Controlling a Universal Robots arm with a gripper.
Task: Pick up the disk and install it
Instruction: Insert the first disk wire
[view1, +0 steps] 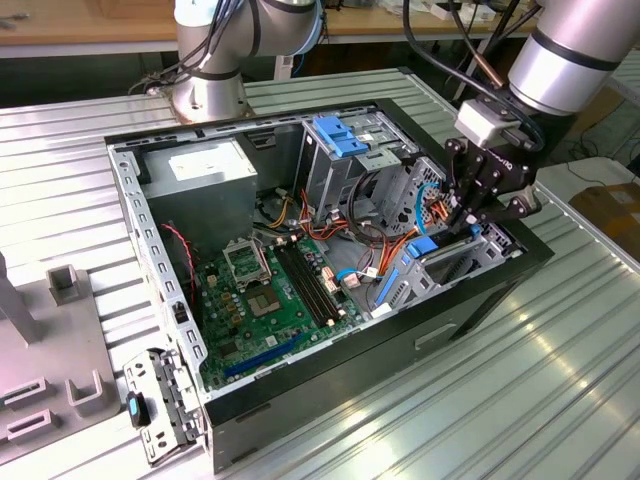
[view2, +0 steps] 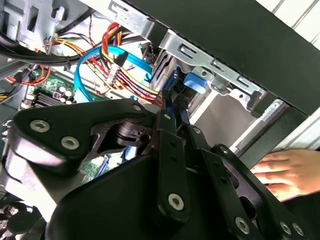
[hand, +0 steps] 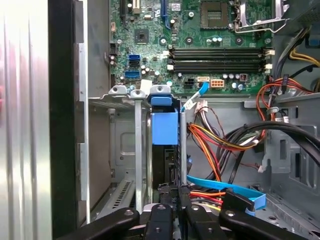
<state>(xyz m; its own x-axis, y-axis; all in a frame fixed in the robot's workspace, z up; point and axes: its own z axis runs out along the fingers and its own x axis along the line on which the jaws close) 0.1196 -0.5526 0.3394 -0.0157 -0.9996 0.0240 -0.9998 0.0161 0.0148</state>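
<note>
While the open computer case (view1: 330, 300) lies on its side on the ribbed tabletop (view1: 560, 380), the gripper (view1: 470, 215) is lowered into the drive cage (view1: 470, 265) at the case corner on the exterior view's right. The disk (hand: 164, 128) is seen standing on edge in a cage slot, its blue carrier uppermost, between two grey metal rails. In both wrist views the jaws appear drawn close together over the carrier's edge; whether the disk is actually gripped or merely pressed cannot be told. The edge-on posture is judged to suit the narrow vertical slot. Room is tight: a rail lies just beside each face of the disk, and a bundle of orange and red wires (hand: 220, 142) and a flat blue cable (hand: 225, 186) run close to the gripper on the motherboard side. A hand (view2: 287, 172) is rested outside the case wall, near the cage.
</note>
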